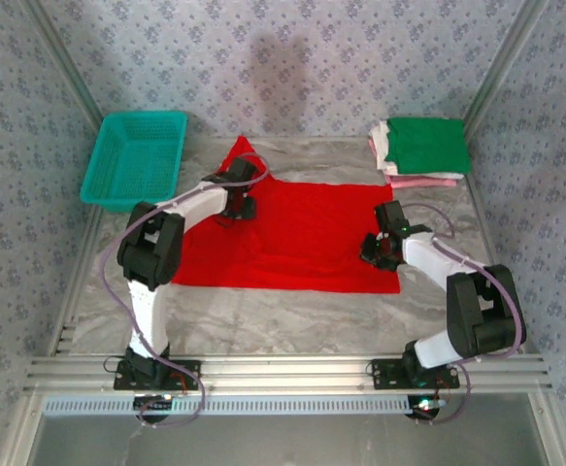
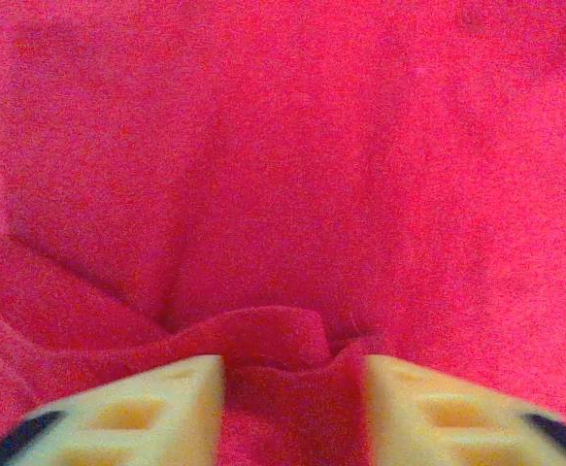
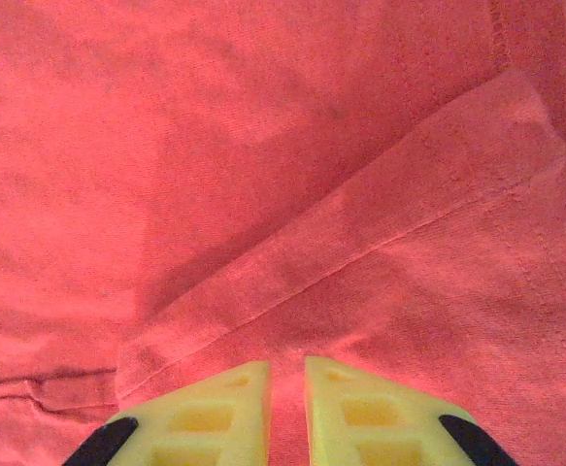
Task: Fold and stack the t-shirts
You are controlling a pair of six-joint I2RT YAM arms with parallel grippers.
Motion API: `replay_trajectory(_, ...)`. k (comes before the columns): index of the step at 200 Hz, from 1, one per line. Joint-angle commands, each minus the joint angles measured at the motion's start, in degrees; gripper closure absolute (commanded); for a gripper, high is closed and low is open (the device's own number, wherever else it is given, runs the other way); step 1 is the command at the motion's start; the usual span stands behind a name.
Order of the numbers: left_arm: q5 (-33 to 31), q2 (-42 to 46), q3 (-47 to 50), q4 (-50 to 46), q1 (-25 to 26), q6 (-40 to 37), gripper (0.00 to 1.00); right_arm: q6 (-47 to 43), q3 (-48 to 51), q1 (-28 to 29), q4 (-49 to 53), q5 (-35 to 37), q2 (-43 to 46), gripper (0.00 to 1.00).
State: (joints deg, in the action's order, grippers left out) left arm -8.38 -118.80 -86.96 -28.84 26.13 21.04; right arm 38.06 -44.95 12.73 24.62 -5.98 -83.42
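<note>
The grey marbled tabletop [image 1: 292,311] carries the red t-shirt [image 1: 302,238], spread flat in the middle. The left gripper [image 2: 294,388] has its jaws half apart around a ridge of cloth; if they really grip, I cannot tell. The right gripper [image 3: 287,398] has its jaws nearly closed over the cloth, with nothing between them. The teal basket [image 1: 147,115] stands far left and the folded green t-shirt [image 1: 426,144] far right.

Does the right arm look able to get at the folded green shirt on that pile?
Probably yes: the green shirt tops the pile just beyond the right gripper, with bare table between. That gripper seems empty above the red shirt, so it has nothing to let go first.
</note>
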Motion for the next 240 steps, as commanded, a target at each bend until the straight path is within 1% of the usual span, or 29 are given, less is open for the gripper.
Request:
replay_trajectory(1,0.00,-1.21,-3.77,-0.94,-0.29,-0.12,0.83,-0.97,-0.61,-0.43,0.58,0.13,-0.37,0.81)
replay_trajectory(6,-0.26,-1.56,-4.37,-1.08,-0.29,-0.05,0.93,-0.97,-0.66,-0.51,0.60,0.16,-0.41,0.81)
replay_trajectory(11,-0.46,-1.88,-5.02,-1.28,-0.21,0.01,1.00,-0.97,-0.61,-0.51,0.67,0.18,-0.50,0.81)
replay_trajectory(43,-1.38,-4.86,-11.16,-3.20,0.96,-2.20,1.00,-0.82,-0.71,-0.61,0.67,0.13,-0.95,0.80)
replay_trajectory(70,-2.86,-9.94,-20.22,-7.44,2.22,-5.56,1.00,-0.53,-0.75,-0.62,0.36,-0.44,-1.30,0.79)
replay_trajectory(75,-3.18,-11.23,-22.20,-8.64,2.42,-6.39,0.93,-0.47,-0.80,-0.60,0.34,-0.59,-1.35,0.78)
replay_trajectory(85,-4.00,-13.63,-26.89,-11.80,2.88,-7.97,0.72,-0.45,-0.84,-0.60,0.34,-0.87,-1.38,0.77)
replay_trajectory(92,-4.71,-14.91,-29.24,-13.58,3.25,-8.93,0.63,-0.45,-0.84,-0.55,0.48,-0.96,-1.31,0.76)
replay_trajectory(101,-5.72,-15.64,-30.92,-15.09,3.48,-9.99,0.58,-0.51,-0.87,-0.56,0.63,-0.95,-1.35,0.76)
replay_trajectory(110,-7.10,-14.72,-30.52,-15.08,3.83,-10.59,0.57,-0.66,-1.07,-0.51,0.88,-0.84,-1.31,0.76)
replay_trajectory(126,-8.82,-9.29,-25.29,-11.40,3.80,-10.69,0.56,-0.99,-1.50,-0.51,1.54,-0.16,-1.23,0.76)
replay_trajectory(130,-9.07,-7.25,-22.10,-10.53,3.68,-10.52,0.56,-1.18,-1.60,-0.51,1.73,0.02,-1.22,0.76)
replay_trajectory(136,-9.31,-3.57,-17.90,-6.84,3.54,-10.13,0.54,-1.44,-1.87,-0.51,1.91,0.23,-1.22,0.76)
replay_trajectory(142,-9.01,0.12,-13.51,-3.57,3.14,-9.47,0.54,-1.52,-2.11,-0.51,2.28,0.56,-1.22,0.76)
replay_trajectory(157,-5.71,9.65,-1.71,4.66,1.19,-6.22,0.46,-1.51,-2.96,-0.21,2.58,1.66,-0.98,0.76)
replay_trajectory(164,-3.20,13.45,3.34,7.88,-0.30,-3.82,0.46,-1.54,-3.40,0.07,2.79,2.43,-0.96,0.76)
replay_trajectory(166,-2.69,14.33,4.68,8.75,-0.84,-3.11,0.46,-3.00,-3.63,0.11,2.84,2.67,-0.98,0.76)
replay_trajectory(172,-1.03,17.12,8.70,10.81,-2.30,-0.95,0.46,-3.79,-3.99,0.41,2.89,3.32,-1.02,0.76)
replay_trajectory(184,0.83,21.45,16.12,13.93,-5.45,2.93,0.47,-4.14,-4.72,0.73,2.73,4.55,-1.54,0.75)
replay_trajectory(195,1.97,23.97,21.80,15.86,-8.28,5.57,0.53,-4.09,-5.13,0.63,2.86,4.35,-2.60,0.78)
replay_trajectory(210,5.08,25.19,27.30,17.05,-11.76,7.57,0.56,-2.51,-4.59,-0.04,1.92,1.88,-3.91,0.87)
replay_trajectory(225,7.68,25.12,30.67,17.06,-13.66,8.60,0.58,0.64,-3.07,-1.01,-1.14,0.30,-4.68,0.89)
replay_trajectory(236,9.46,24.87,32.58,17.15,-14.38,9.21,0.59,2.39,-2.16,-1.22,-2.07,0.06,-4.87,0.99)
replay_trajectory(240,9.94,24.78,33.24,17.19,-14.51,9.48,0.60,2.93,-1.87,-1.26,-2.30,0.13,-5.00,1.00)
